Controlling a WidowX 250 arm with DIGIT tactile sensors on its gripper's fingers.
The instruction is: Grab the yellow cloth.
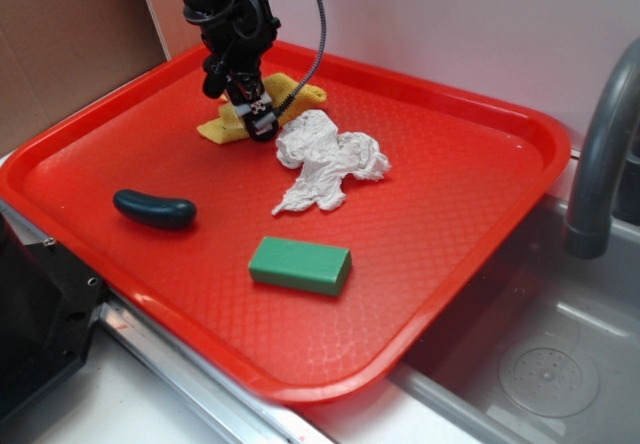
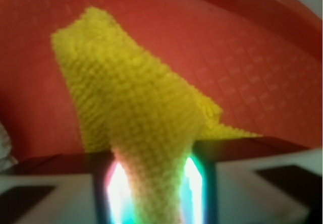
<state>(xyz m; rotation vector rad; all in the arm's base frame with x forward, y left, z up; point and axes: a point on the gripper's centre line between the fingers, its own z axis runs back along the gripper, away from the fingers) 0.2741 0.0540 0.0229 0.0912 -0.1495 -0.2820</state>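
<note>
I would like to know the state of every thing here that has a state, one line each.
gripper: shut on the yellow cloth
yellow cloth: pinched between the fingers, rest lying on the red tray
white tissue: crumpled, lying free
green block: lying flat
dark object: lying on its side

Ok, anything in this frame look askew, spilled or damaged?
Nothing stands out. The gripper has its jaws closed on the yellow cloth, pinched between them in the wrist view. The white tissue is crumpled, but nothing is spilled or broken on the red tray.
</note>
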